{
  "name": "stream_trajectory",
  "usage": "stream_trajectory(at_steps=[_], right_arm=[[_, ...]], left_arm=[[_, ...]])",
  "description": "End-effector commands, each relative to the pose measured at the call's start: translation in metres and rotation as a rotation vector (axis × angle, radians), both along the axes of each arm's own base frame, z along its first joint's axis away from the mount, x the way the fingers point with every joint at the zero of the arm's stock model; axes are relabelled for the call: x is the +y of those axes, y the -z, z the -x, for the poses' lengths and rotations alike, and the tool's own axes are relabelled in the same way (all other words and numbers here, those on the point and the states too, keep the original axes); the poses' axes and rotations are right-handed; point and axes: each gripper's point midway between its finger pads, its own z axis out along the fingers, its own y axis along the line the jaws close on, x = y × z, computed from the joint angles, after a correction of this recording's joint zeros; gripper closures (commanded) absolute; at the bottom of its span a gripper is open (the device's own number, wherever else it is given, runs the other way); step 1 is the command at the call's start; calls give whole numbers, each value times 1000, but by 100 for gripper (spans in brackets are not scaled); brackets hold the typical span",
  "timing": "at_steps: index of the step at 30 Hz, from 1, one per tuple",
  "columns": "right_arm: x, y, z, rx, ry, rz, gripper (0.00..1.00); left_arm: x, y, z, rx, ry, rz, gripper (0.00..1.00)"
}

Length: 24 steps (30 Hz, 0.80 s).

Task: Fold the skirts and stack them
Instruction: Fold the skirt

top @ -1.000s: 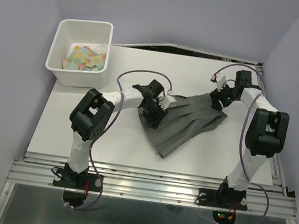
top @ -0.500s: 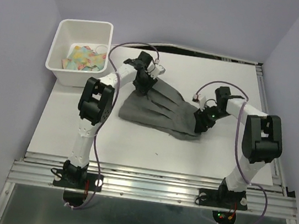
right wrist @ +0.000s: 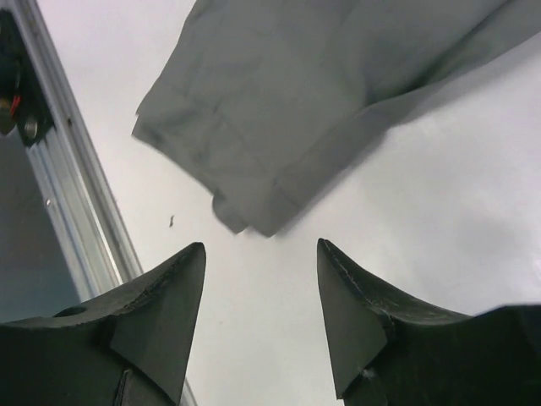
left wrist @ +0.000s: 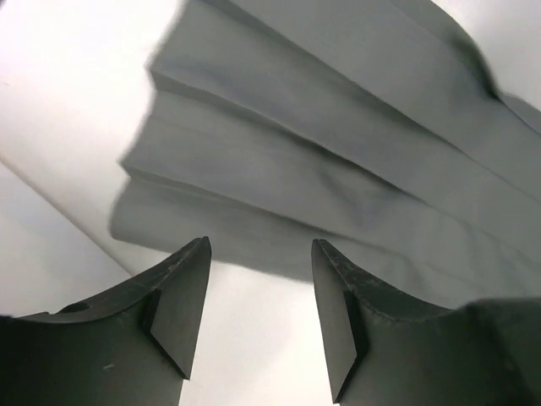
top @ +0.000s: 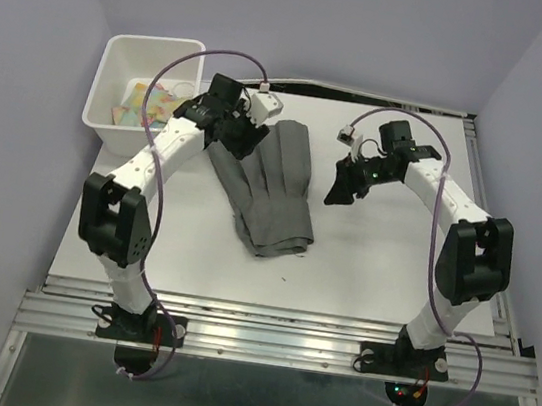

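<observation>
Rail [top: 272, 340] with both arm bases runs along the desk [top: 373, 268] edge, nearest the camera, well short of the skirt [top: 271, 188]. One skirt in view: dark grey, pleated, doubled over on itself, flat on the desk about mid-width, long axis near-to-far, leaning slightly left at the far end. Small dark speck [top: 283, 281] on the desk just off the skirt's near end; right wrist view also shows it [right wrist: 172, 222], between the skirt's layered end [right wrist: 279, 127] and the rail [right wrist: 72, 186]. Right tool [top: 337, 192] sits right of the skirt, about level with its middle, apart from the cloth, pointing down and toward it. Its fingers [right wrist: 161, 313] are spread with nothing between them, only bare desk under the gap. Left tool [top: 243, 137] is at the skirt's far left corner, arm stretched long from its base. Wrist view: left tool [left wrist: 260, 313] fingers [left wrist: 182, 304] spread wide, empty, tips just short of the skirt's edge [left wrist: 338, 169], pleats fanning out beyond; the tips are well above the desk. White bin [top: 108, 104] is left of and beyond the skirt's far end, just past the left tool, with coloured cloth [top: 148, 105] inside.
</observation>
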Motion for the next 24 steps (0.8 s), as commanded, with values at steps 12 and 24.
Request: stream_trajectory(at_steps=[12, 24], right_arm=[[70, -25, -70, -57, 69, -191, 39], [107, 47, -58, 25, 26, -106, 39]], left_arm=[[-12, 57, 186, -208, 554, -349, 2], [-56, 98, 241, -383, 772, -441, 1]])
